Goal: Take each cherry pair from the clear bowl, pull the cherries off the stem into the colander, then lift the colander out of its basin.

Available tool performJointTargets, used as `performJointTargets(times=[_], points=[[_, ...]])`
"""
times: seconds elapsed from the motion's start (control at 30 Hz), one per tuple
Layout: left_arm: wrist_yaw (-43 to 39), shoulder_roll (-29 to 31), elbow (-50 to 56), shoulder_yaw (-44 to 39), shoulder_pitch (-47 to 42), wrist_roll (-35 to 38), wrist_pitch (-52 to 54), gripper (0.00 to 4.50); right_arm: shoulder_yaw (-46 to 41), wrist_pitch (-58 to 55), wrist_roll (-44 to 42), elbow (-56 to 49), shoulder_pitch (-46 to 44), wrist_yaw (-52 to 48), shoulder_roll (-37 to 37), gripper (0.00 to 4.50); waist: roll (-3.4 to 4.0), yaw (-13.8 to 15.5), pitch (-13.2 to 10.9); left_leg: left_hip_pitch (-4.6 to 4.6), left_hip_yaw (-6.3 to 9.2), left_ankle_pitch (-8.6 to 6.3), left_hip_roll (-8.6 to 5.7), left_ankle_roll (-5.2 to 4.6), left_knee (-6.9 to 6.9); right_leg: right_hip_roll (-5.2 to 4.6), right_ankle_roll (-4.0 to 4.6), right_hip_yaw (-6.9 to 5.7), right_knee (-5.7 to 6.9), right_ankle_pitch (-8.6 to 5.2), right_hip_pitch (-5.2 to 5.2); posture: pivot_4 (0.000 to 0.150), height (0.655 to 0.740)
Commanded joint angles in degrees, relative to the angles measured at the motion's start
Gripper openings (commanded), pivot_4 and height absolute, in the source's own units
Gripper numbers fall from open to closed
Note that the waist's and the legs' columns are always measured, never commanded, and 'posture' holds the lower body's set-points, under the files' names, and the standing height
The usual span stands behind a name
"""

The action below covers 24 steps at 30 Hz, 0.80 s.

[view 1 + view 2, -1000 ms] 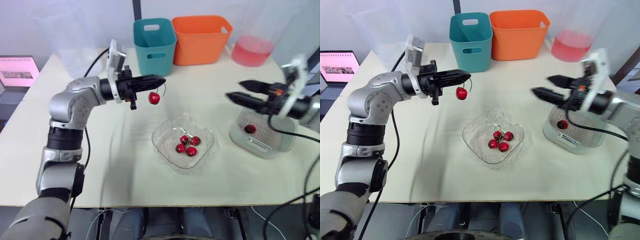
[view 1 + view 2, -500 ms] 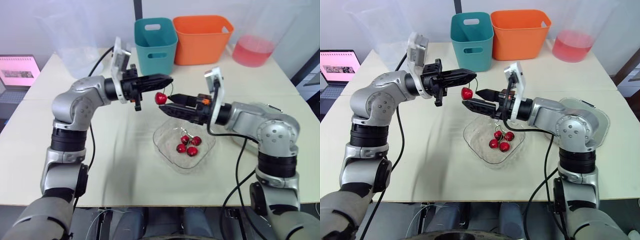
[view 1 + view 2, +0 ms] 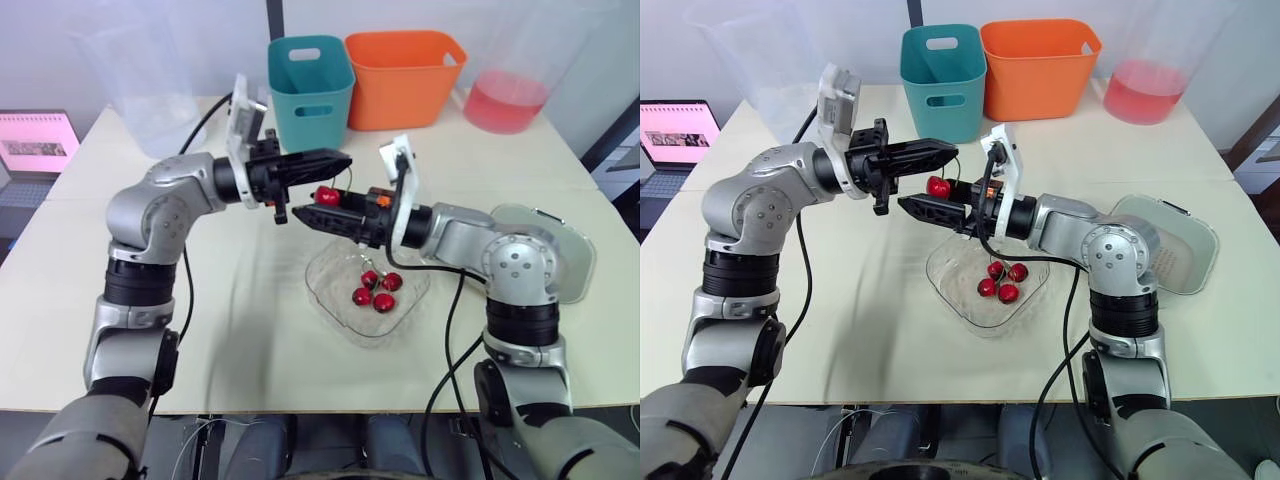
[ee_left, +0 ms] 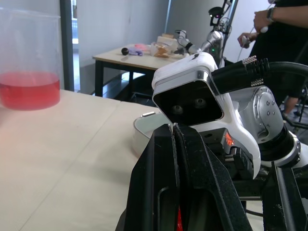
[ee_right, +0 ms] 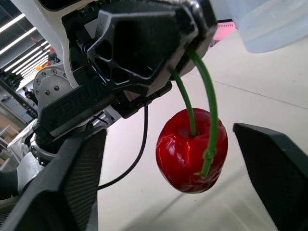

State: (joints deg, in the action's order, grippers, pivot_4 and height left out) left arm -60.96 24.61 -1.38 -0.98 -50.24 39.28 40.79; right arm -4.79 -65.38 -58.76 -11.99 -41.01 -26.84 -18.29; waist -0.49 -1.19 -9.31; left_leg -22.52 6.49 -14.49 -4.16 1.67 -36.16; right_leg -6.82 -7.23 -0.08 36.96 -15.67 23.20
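Above the clear bowl, a cherry was held by its stem in the clamped left gripper, flanked by the parted right gripper. Four bowl cherries remained unplucked. The colander was not yet lifted from its basin.

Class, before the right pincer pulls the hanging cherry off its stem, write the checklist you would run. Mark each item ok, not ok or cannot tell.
1. Left pincer shut on the thin green stem: ok.
2. Round red cherry hanging from that stem: ok.
3. Right pincer open, one finger on each side of the cherry: ok.
4. Right pincer gripping the cherry: not ok, both fingers stand apart from it.
5. Cherry above the white perforated colander: not ok. It hangs near the clear plastic bowl, and the colander sits further to the robot's right.
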Motion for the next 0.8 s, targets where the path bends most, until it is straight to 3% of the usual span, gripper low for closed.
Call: performJointTargets(times=[0.03,0.13,0.8], points=[[0.27,0.07,2.15,-0.53,-0.13,0.79,-0.24,0.0,-0.84,1.43,-0.53,-0.99,-1.58,0.18,0.74,2.67,0.0,0.0,0.0,0.0,0.0,0.0,0.0,0.0,0.0,0.0,0.0,0.0,0.0,0.0,0.0,0.15,0.74],[0.36,0.08,2.15,-0.51,-0.04,0.75,-0.29,0.0,-1.13,1.44,-0.67,-1.07,-1.68,0.36,0.79,1.15,0.0,0.0,0.0,0.0,0.0,0.0,0.0,0.0,0.0,0.0,0.0,0.0,0.0,0.0,0.0,0.15,0.74],[-0.12,0.59,-0.29,-1.29,-1.26,0.37,-1.47,0.0,4.14,1.92,3.37,-6.07,5.39,-3.15,-3.72,1.15,0.0,-0.01,0.0,0.0,-0.02,0.0,-0.01,-0.01,0.0,0.01,0.0,0.0,-0.01,0.0,0.01,0.15,0.74]])
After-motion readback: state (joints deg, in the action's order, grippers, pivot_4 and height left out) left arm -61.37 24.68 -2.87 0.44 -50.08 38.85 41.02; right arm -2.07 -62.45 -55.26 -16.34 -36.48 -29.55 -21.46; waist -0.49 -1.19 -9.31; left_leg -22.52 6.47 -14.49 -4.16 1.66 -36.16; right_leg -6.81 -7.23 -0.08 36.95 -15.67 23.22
